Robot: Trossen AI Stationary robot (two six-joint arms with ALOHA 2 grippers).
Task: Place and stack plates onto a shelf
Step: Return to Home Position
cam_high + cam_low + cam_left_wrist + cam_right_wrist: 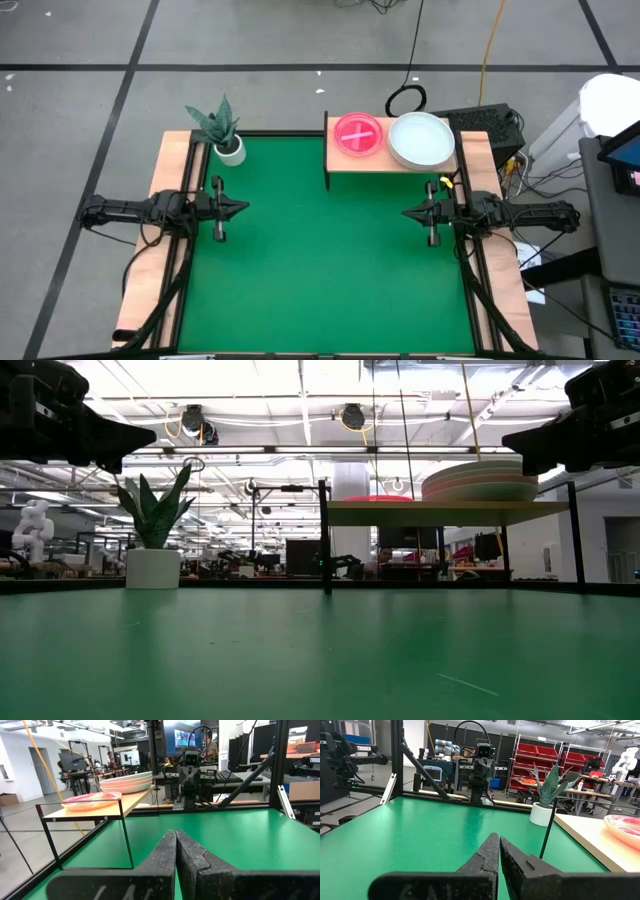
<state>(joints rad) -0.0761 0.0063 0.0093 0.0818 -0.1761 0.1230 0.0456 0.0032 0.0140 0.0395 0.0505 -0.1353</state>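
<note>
Right now I see both stacks on the shelf (345,163): small pink plates (358,134) beside big pale plates (421,140). My left gripper (240,208) hangs well away from the shelf, my right gripper (408,213) nearer its front, both pinched together, holding nothing.

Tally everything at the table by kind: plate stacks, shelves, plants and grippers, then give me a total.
Plate stacks: 2
Shelf: 1
Plant: 1
Grippers: 2
Total: 6
</note>
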